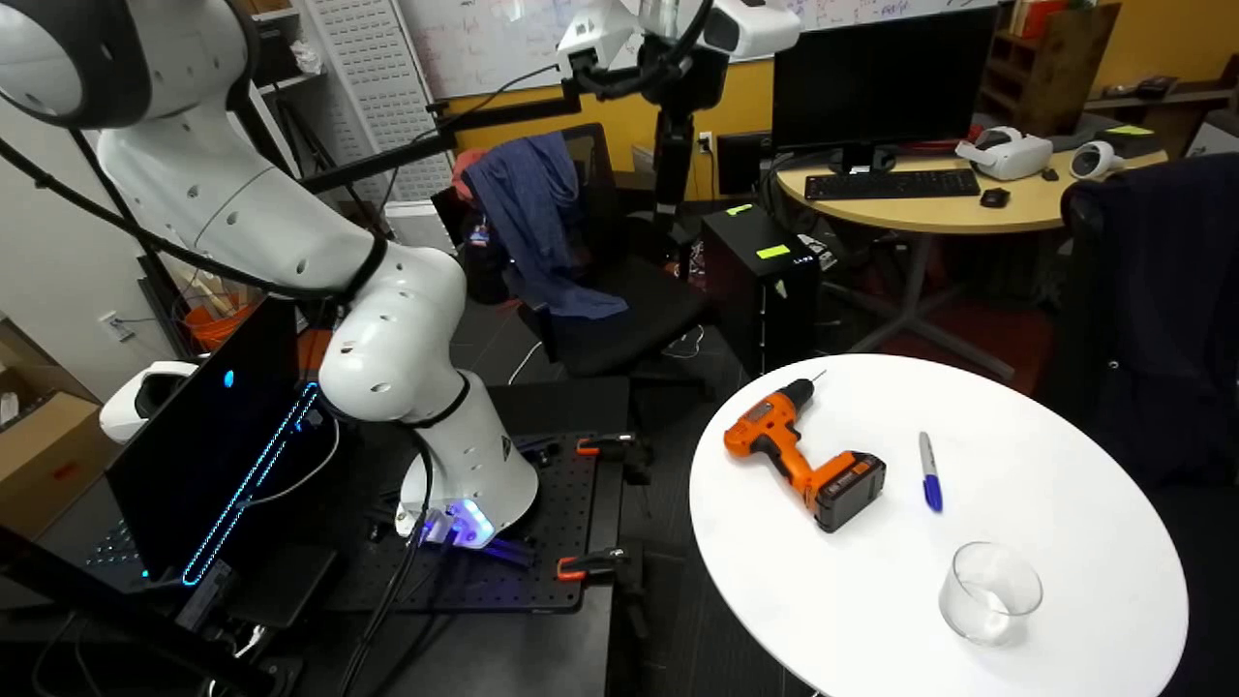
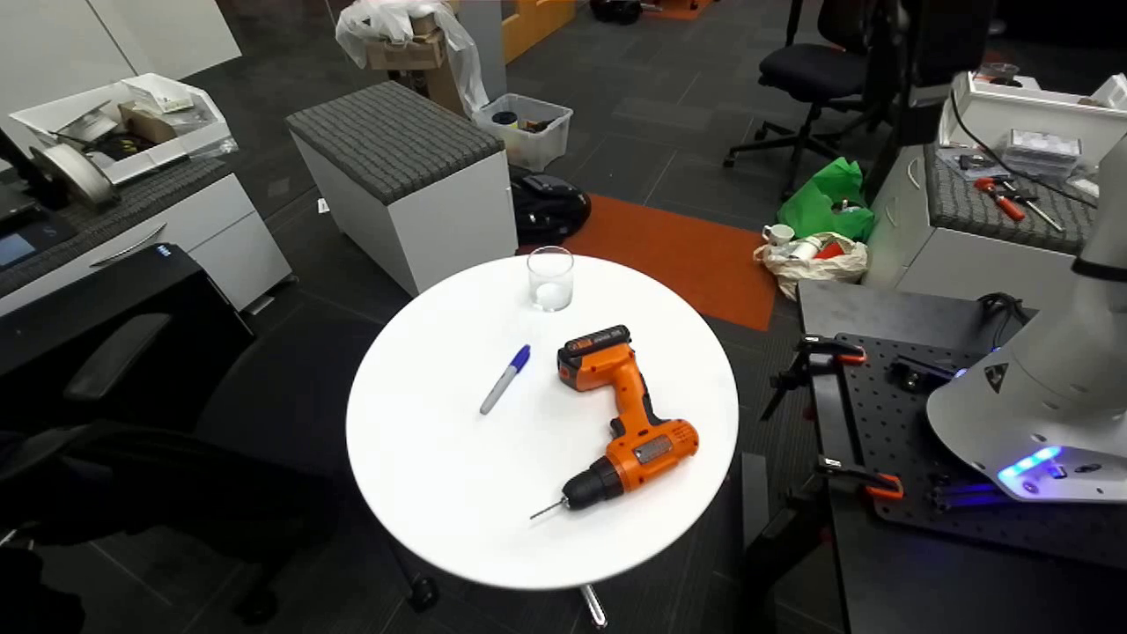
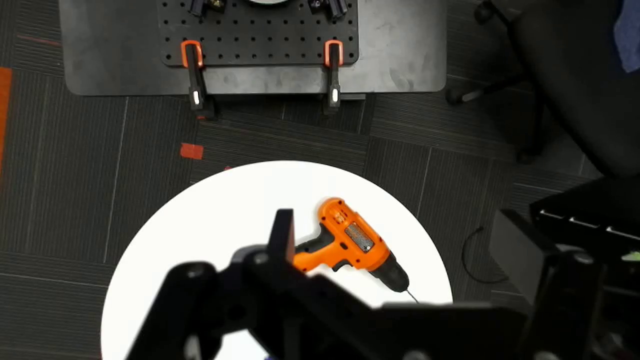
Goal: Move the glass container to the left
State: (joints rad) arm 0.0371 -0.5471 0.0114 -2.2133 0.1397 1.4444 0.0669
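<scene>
Exterior view: glass container (image 1: pixel 989 595) upright on table (image 1: pixel 842 600).

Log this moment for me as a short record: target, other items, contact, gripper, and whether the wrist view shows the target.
target: glass container, upright near an edge of the white table
other items: orange drill, lying on its side; blue-capped marker, lying flat
contact: glass container stands apart from both
gripper: open, holding nothing, raised above table level
wrist view: glass container not visible
</scene>
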